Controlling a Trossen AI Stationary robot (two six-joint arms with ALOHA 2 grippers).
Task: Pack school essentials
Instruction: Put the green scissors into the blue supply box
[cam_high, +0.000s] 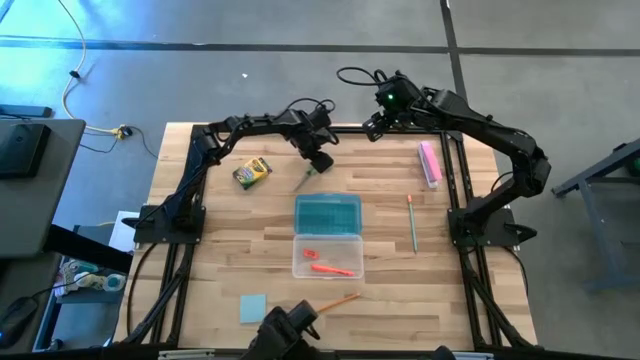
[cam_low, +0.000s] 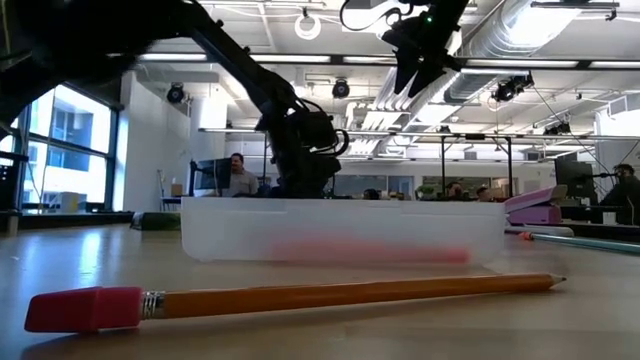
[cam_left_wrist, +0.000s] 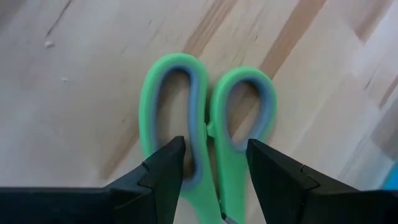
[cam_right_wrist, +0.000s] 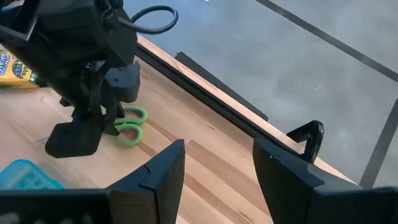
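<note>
Green-handled scissors (cam_left_wrist: 208, 134) with grey-lined loops lie flat on wood.

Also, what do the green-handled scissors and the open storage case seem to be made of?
The green-handled scissors look like glossy moulded plastic, with grey, duller linings inside the loops, perhaps rubber. The open clear case with the teal lid seems thin translucent plastic: the orange items inside show through its frosted wall.
</note>
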